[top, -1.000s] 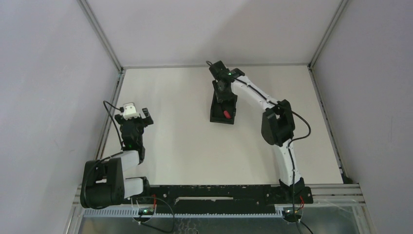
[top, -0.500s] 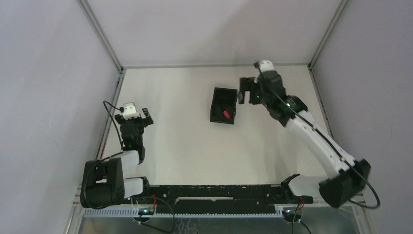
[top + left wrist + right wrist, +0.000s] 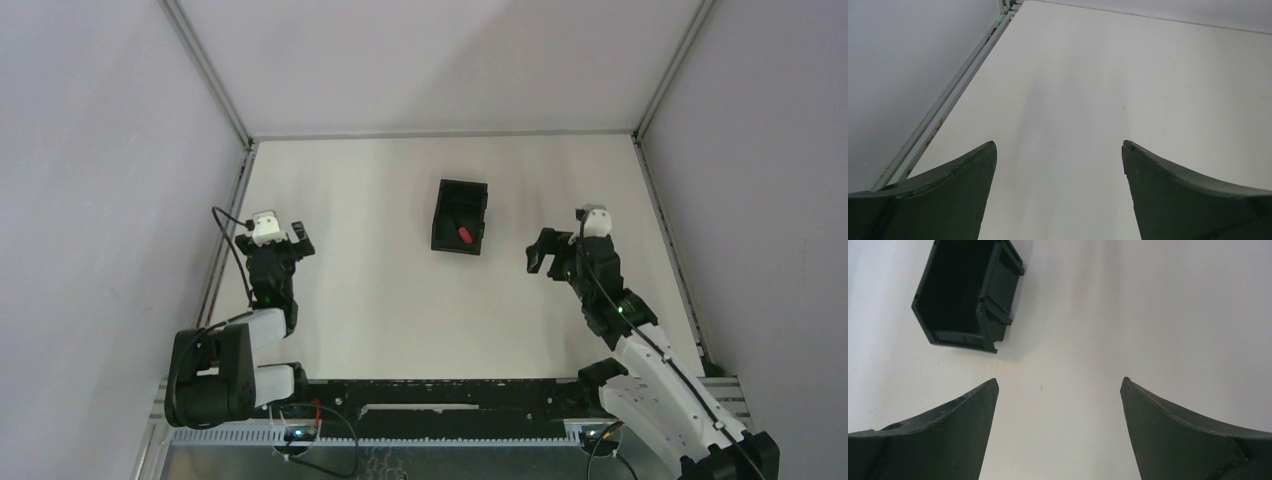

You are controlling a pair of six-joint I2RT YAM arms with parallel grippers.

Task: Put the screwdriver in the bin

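1. The screwdriver lies inside the bin, toward its near end. From above only the red handle shows; the thin shaft is lost against the black floor.
2. In the right wrist view the bin sits at the upper left, its far end cut off by the frame. Its inside is too dark to show the screwdriver.
3. The bin stands on the white table, apart from both arms.
4. The right gripper hangs to the right of the bin, well apart from it, fingers spread wide and holding nothing.
5. The left gripper sits near the table's left edge, likewise spread and empty. Its wrist view shows bare table and a rail.
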